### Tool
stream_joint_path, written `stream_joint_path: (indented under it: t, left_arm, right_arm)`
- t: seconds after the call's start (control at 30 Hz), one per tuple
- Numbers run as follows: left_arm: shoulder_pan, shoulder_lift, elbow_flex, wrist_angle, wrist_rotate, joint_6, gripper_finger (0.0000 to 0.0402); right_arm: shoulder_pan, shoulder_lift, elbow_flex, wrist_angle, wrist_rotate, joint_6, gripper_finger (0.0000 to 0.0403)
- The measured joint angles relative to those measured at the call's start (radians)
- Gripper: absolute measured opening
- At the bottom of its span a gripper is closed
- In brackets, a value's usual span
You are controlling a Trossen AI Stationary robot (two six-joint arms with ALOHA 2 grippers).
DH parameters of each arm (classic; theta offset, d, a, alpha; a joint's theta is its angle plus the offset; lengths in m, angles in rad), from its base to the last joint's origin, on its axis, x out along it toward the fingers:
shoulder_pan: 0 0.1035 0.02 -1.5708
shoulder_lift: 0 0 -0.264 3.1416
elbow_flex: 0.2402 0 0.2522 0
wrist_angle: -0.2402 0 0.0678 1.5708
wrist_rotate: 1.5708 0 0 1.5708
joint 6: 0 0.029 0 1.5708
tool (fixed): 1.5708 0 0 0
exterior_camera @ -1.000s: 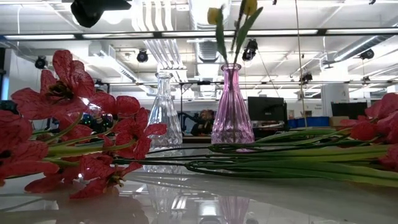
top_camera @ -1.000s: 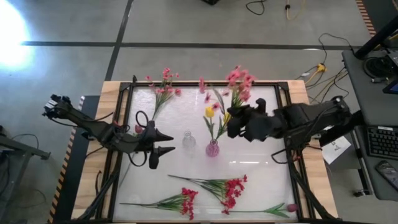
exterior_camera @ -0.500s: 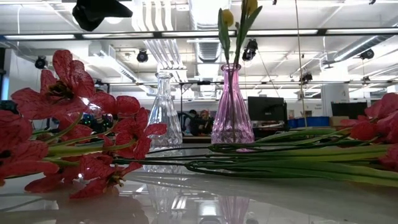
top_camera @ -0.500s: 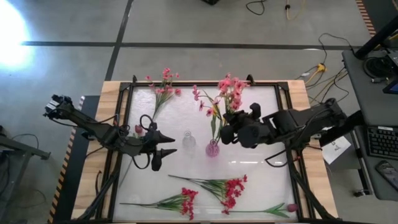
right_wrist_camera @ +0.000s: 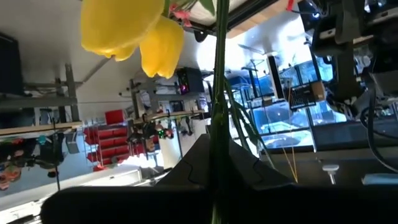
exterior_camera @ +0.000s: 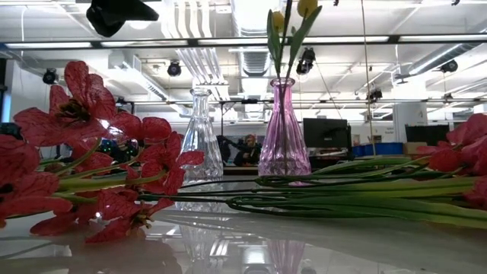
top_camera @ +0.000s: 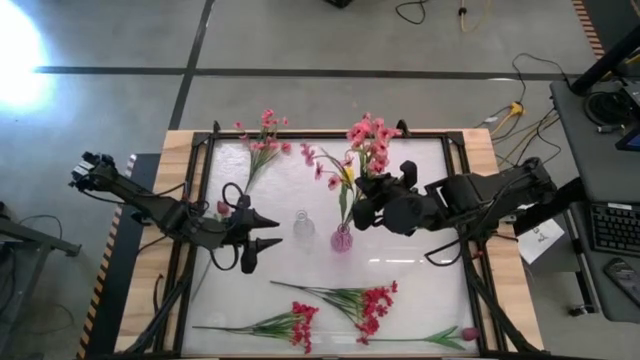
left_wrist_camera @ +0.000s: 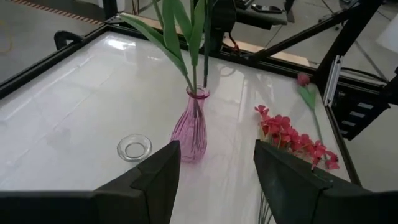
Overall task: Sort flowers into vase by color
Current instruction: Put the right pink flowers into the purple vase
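Observation:
My right gripper (top_camera: pixel 363 208) is over the table's middle, just right of the pink vase (top_camera: pixel 341 239), and is shut on a pink flower spray (top_camera: pixel 366 135). That vase holds yellow flowers (exterior_camera: pixel 305 7) by their green stems (left_wrist_camera: pixel 195 59). A clear glass vase (top_camera: pixel 303 228) stands beside it on the left. My left gripper (top_camera: pixel 262 234) hovers open to the left of the clear vase, high in the low view (exterior_camera: pixel 114 11). Dark-red sprays (top_camera: pixel 348 299) lie flat near the table's near edge. My right gripper holds the pink spray by its thin green stem (right_wrist_camera: pixel 218 134), which runs between the two dark fingers (right_wrist_camera: pixel 193 165). The spray is lifted clear of the table. Its blossoms (top_camera: pixel 372 128) lie toward the far edge from the gripper, close by the yellow blossoms (right_wrist_camera: pixel 134 31). The stem's lower end is hidden.
Another pink spray (top_camera: pixel 262 140) lies at the far left of the table. A second dark-red spray (top_camera: pixel 290 323) and a single pink-budded stem (top_camera: pixel 455 335) lie near the near edge. A black frame (top_camera: pixel 450 140) borders the white tabletop.
My right gripper has moved toward the table's left, closer to the pink vase, carrying the pink spray with it. The blossoms now sit over the vase's far side, next to the yellow flowers.

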Motion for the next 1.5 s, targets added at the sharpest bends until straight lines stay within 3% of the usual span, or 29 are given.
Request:
stream_joint_path:
  t: [0.47,0.77,1.13,1.27,1.5]
  left_arm:
    - [0.0,-0.001,0.0,-0.063,0.007,-0.024,0.0194]
    - [0.0,-0.002,0.0,-0.148,0.137,-0.145,0.0194]
    - [0.0,-0.003,0.0,-0.186,0.166,-0.173,0.0194]
    - [0.0,-0.003,0.0,-0.188,0.165,-0.173,0.0194]
    - [0.0,-0.003,0.0,-0.22,0.165,-0.198,0.0194]
  right_arm:
    - [-0.001,0.061,-0.005,-0.018,-0.004,0.005,0.0013]
    - [-0.001,0.123,-0.006,-0.022,-0.042,0.17,0.0013]
    - [0.013,0.132,-0.05,-0.021,-0.066,0.326,0.0015]
    - [0.018,0.126,-0.068,-0.021,-0.069,0.333,0.0043]
    - [0.05,0.119,-0.069,0.079,-0.091,0.343,0.0125]
